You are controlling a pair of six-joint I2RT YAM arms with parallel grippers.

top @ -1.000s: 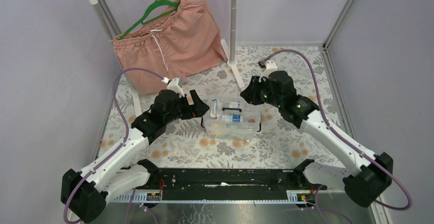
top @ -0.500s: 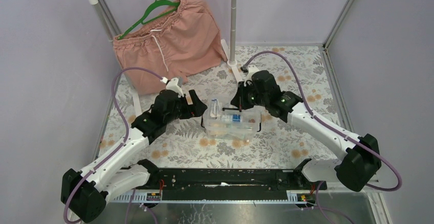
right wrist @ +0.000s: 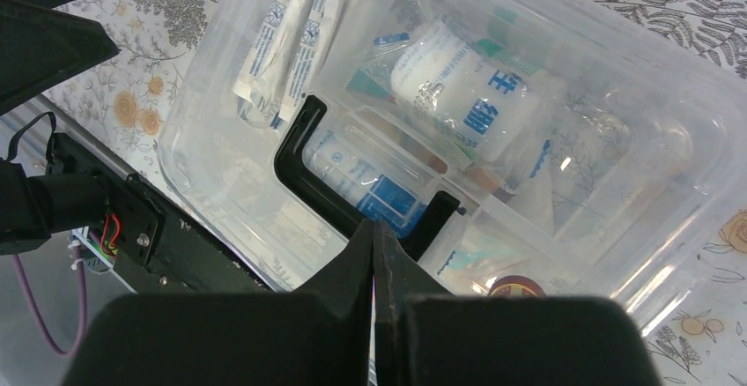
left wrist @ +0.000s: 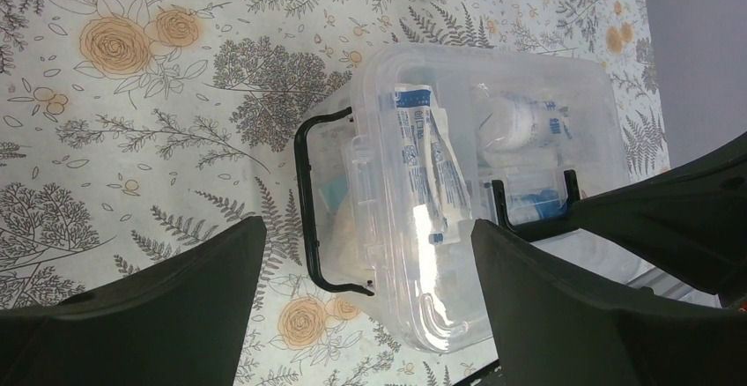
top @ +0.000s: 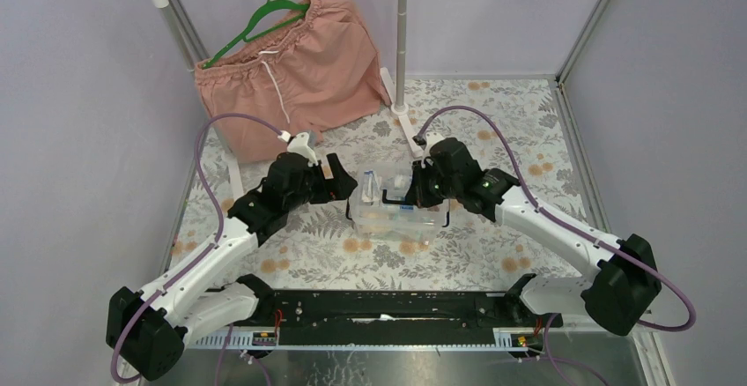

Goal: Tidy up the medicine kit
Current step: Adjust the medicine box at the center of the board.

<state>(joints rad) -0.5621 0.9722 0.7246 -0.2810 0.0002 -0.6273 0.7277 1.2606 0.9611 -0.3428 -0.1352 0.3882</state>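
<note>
The medicine kit (top: 398, 218), a clear lidded box, sits mid-table on the floral cloth. Through its lid (right wrist: 617, 139) I see a bandage roll (right wrist: 458, 86), sachets (right wrist: 282, 33) and a small blue-labelled bottle (right wrist: 366, 183). My right gripper (right wrist: 374, 225) is shut with nothing between its fingers. Its tips rest at the black U-shaped handle (right wrist: 304, 152) on top of the lid. My left gripper (left wrist: 368, 226) is wide open just left of the box (left wrist: 528, 77), level with the black latch (left wrist: 304, 201) on that end. It touches nothing.
Pink shorts (top: 291, 69) hang on a green hanger at the back left. The rack's upright pole (top: 402, 33) and foot (top: 408, 130) stand just behind the kit. A black rail (top: 388, 307) runs along the near edge. Walls close both sides.
The right arm has come down to the kit's lid, and its gripper has shut. The left arm and the box have not moved.
</note>
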